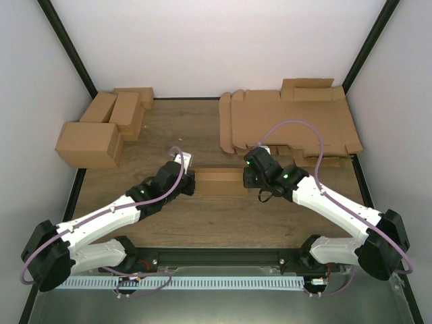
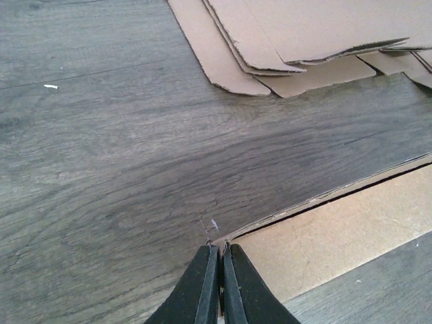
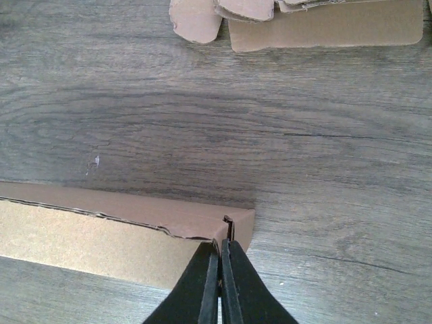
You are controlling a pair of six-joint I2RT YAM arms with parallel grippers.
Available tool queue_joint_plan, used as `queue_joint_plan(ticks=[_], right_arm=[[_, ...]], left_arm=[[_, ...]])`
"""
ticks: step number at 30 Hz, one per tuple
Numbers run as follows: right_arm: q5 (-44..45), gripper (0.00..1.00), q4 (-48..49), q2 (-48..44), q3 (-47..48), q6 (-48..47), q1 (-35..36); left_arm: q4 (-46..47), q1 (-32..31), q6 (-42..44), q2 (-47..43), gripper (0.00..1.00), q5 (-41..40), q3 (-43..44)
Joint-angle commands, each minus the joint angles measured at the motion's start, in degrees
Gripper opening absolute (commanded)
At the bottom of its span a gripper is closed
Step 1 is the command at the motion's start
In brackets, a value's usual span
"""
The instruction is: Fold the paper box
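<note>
The paper box (image 1: pixel 219 182) is a small plain brown cardboard box lying on the table middle between both arms. My left gripper (image 1: pixel 189 183) is shut on the box's left end; in the left wrist view its fingers (image 2: pixel 221 253) pinch the cardboard corner of the box (image 2: pixel 337 236). My right gripper (image 1: pixel 248 179) is shut on the box's right end; in the right wrist view its fingers (image 3: pixel 221 248) pinch the corner of the box (image 3: pixel 101 236). The box's lid edge shows a thin dark gap along its top.
A pile of flat brown sheets (image 1: pixel 290 125) lies at the back right, seen also in the left wrist view (image 2: pixel 283 40) and the right wrist view (image 3: pixel 317 23). Several finished brown boxes (image 1: pixel 101 128) stand at the back left. The table (image 1: pixel 169 135) is dark wood.
</note>
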Motion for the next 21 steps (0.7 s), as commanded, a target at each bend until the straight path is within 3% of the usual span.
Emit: queue_joint_plan(ticks=[1, 21], right_arm=[[0.1, 0.01, 0.3, -0.5, -0.5, 0.8, 0.1], [1.0, 0.01, 10.5, -5.2, -13.3, -6.9, 0.1]], left_arm=[[0.0, -1.0, 0.0, 0.9, 0.04, -0.6, 1.4], [5.6, -4.4, -2.8, 2.0, 0.04, -4.2, -4.8]])
